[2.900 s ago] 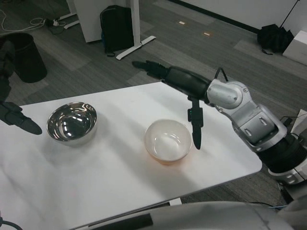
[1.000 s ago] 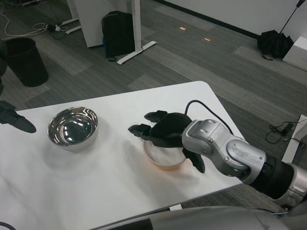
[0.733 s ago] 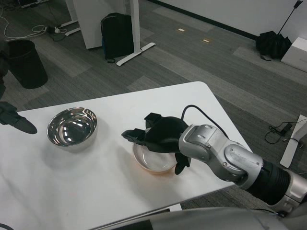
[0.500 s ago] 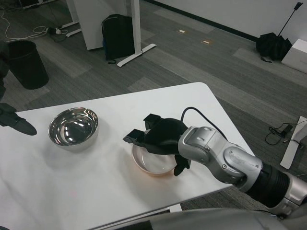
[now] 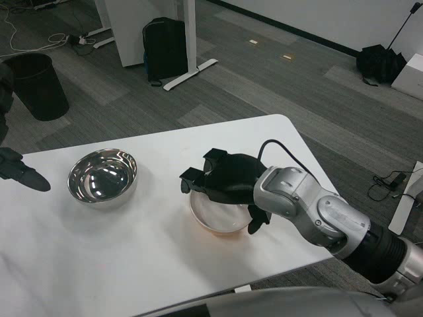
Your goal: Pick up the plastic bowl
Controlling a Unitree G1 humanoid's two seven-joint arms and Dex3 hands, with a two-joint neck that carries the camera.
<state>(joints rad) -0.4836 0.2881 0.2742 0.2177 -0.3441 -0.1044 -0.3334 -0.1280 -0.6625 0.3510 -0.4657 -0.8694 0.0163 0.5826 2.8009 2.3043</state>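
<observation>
The plastic bowl, white inside with an orange-tinted underside, sits on the white table right of centre. My right hand lies over the bowl's far rim, fingers reaching across to its left edge and the thumb hanging down past the right rim. Much of the bowl's back half is hidden under the hand. Whether the bowl is off the table I cannot tell. My left hand waits at the far left edge of the table, fingers pointing right, holding nothing.
A shiny steel bowl stands on the table's left half. Beyond the table lie a black bin, a black backpack and a desk leg on grey carpet. The table's right edge is close behind my right forearm.
My right hand came down from above the table onto the plastic bowl and closed around its rim. The bowl shifted slightly left then back. The left hand stayed put.
</observation>
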